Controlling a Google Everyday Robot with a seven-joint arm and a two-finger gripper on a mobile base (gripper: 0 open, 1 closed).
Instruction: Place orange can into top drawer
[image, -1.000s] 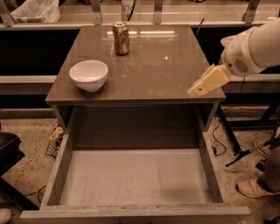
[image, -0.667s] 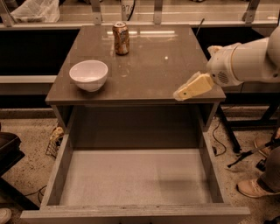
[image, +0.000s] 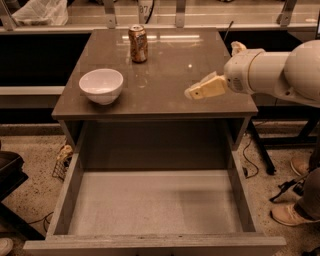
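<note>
The orange can (image: 138, 44) stands upright at the back of the grey-brown cabinet top (image: 165, 75), left of centre. The top drawer (image: 155, 202) is pulled fully out below the front edge, and nothing lies on its pale speckled floor. My gripper (image: 194, 92) comes in from the right on a white arm (image: 272, 72) and hovers over the right front part of the top, well to the right of and nearer than the can. It holds nothing.
A white bowl (image: 101, 85) sits on the left front of the cabinet top. A crumpled plastic bag (image: 40, 12) lies at the back left. A person's shoes (image: 292, 212) and cables lie on the floor at the right.
My gripper has moved left over the cabinet top, from over its right front corner towards the middle. The can, bowl and drawer have not moved.
</note>
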